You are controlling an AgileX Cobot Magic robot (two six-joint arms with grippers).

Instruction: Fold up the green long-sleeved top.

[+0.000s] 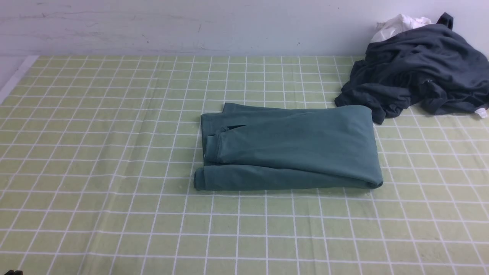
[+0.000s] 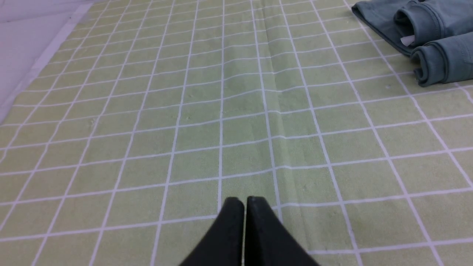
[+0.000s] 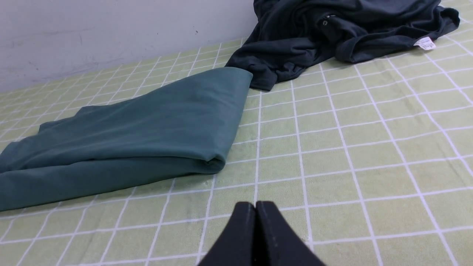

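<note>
Green checked cloth (image 1: 114,152), folded green top (image 1: 290,149), both hands closed

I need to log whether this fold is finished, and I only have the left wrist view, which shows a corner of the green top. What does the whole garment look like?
Observer: The green long-sleeved top lies folded into a compact rectangle near the middle of the checked tablecloth.
Operator: Is anything touching it?
Observer: The dark grey garment, heaped at the far right, reaches its far right corner; I cannot tell if they touch. A white cloth shows behind that heap.
Operator: Is the right gripper holding fabric?
Observer: No. The right gripper is shut on nothing, over bare cloth short of the top's folded edge.
Operator: And my left one?
Observer: The left gripper is shut and empty too, away from the top.
</note>
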